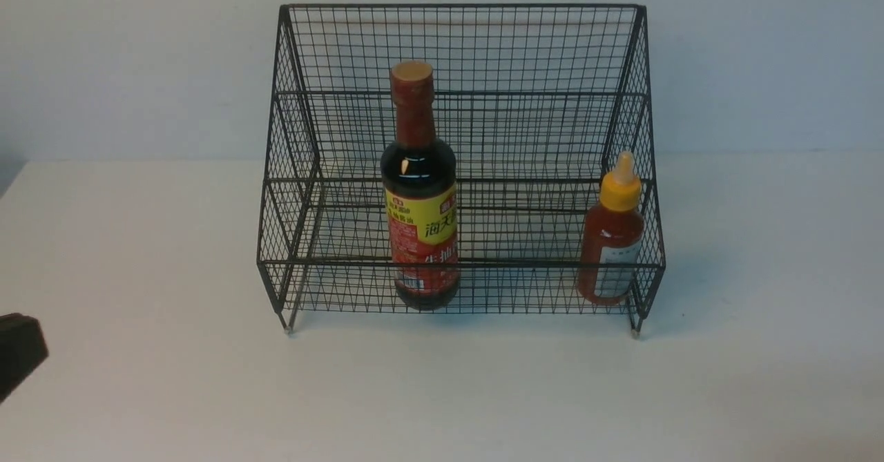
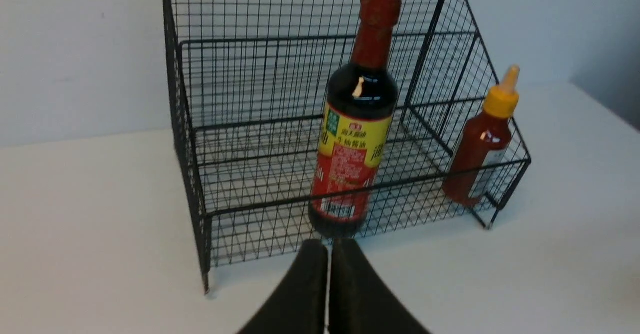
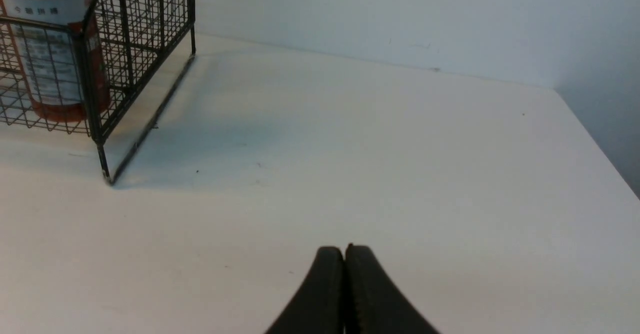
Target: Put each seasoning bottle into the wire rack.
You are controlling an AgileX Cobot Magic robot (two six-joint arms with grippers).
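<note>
On the white tabletop (image 1: pixel 442 393), the wire rack (image 1: pixel 461 264) is holding the soy-sauce bottle (image 1: pixel 423 227) centrally and the red squeeze bottle (image 1: pixel 611 241) toward three o'clock; both jaws are closed, empty; placing is seemingly finished, needing only stillness.

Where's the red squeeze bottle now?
Front view: squeeze bottle stands inside the rack at its right end, by the side mesh, right of the soy bottle.

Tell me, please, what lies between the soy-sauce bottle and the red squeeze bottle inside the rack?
No object: only wire mesh shows between the soy-sauce bottle and the red squeeze bottle, in the front view.
</note>
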